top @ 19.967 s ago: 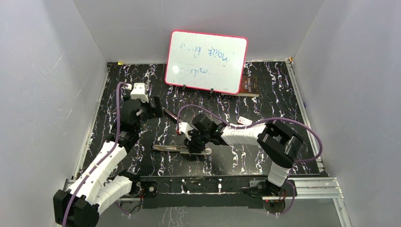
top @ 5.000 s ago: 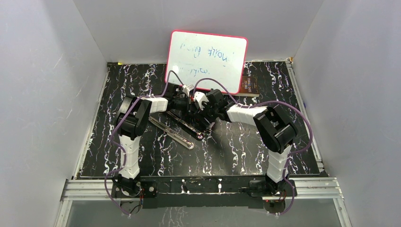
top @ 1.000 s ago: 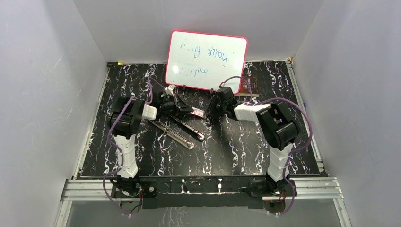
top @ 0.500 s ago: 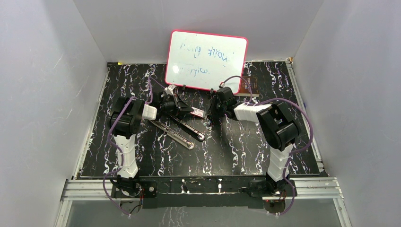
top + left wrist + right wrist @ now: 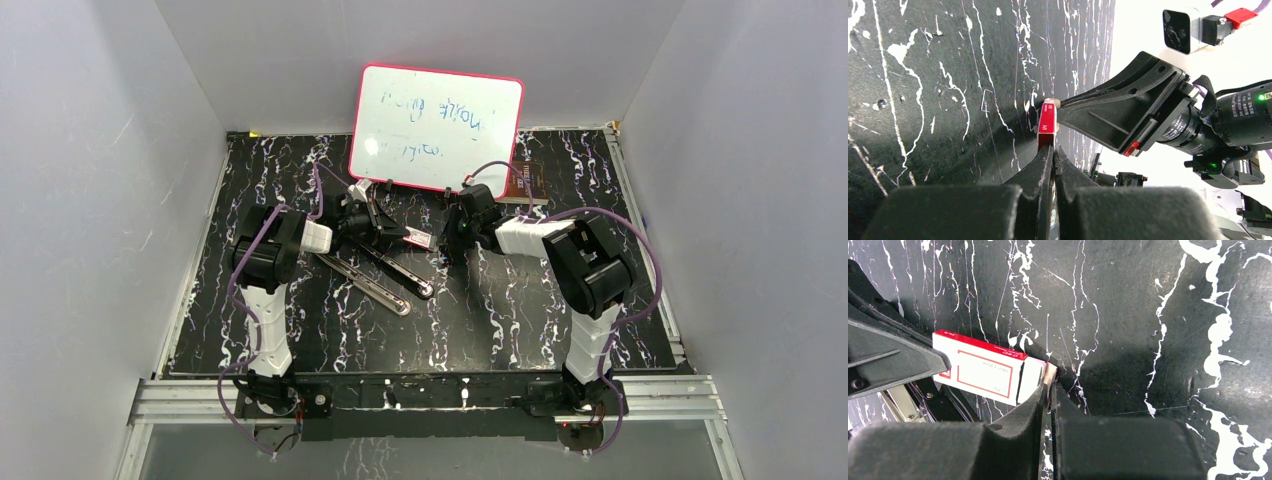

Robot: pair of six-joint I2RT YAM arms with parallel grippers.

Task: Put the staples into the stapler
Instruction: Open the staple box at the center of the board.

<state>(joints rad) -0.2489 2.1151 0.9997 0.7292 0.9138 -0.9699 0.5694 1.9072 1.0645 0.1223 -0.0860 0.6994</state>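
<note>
The black, white-veined table (image 5: 520,320) carries the opened stapler (image 5: 400,268), a propped whiteboard (image 5: 436,128) and a brown book (image 5: 525,182).

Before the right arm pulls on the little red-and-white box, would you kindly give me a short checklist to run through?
1. Left gripper shut on the box: ok, its fingers clamp one end.
2. Right gripper on the pale end flap: ok, the flap is pinched between its fingers.
3. Staples in view: not ok, none visible; the box looks closed.
4. Stapler open, rail exposed: ok, its halves lie spread on the table.
5. Box lifted off the table: cannot tell.
</note>
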